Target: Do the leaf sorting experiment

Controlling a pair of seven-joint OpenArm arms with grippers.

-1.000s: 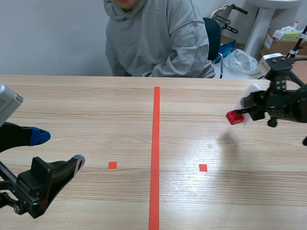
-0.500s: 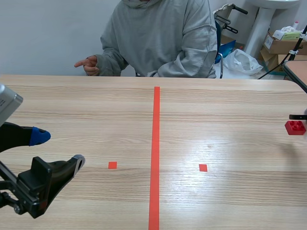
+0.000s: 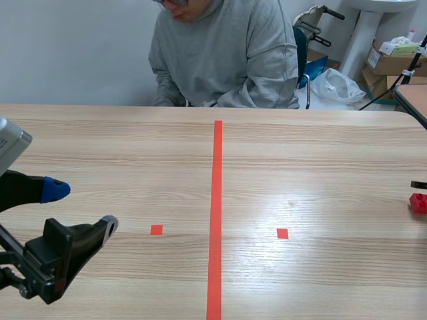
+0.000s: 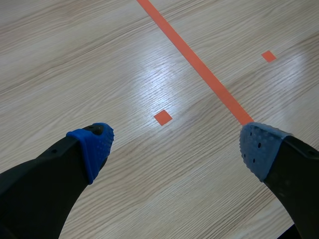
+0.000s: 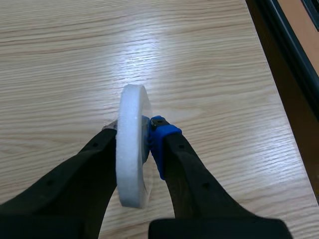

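the long tape line [image 3: 216, 213] runs down the middle of the wooden table [image 3: 320, 153], and everything here sits to one side of it or the other. well to the left of the line, the left gripper [image 3: 83, 207] hangs low over the wood with its fingers spread wide and nothing between them. from its own camera the blue pad [image 4: 94, 147] and the greyer pad [image 4: 259, 149] stand far apart, with a small square mark [image 4: 162, 117] on the table ahead of them, on this gripper's side of the line. far to the right of the line, the right gripper [image 5: 134, 130] is pinching a white disc [image 5: 132, 164] stood on edge, its flat faces against the fingers. a small red block [image 3: 419, 202] shows at the table's far right side, well away from the line; i cannot tell what carries it. beyond the far end of the line, a person in a grey hoodie [image 3: 223, 53] sits at the table.
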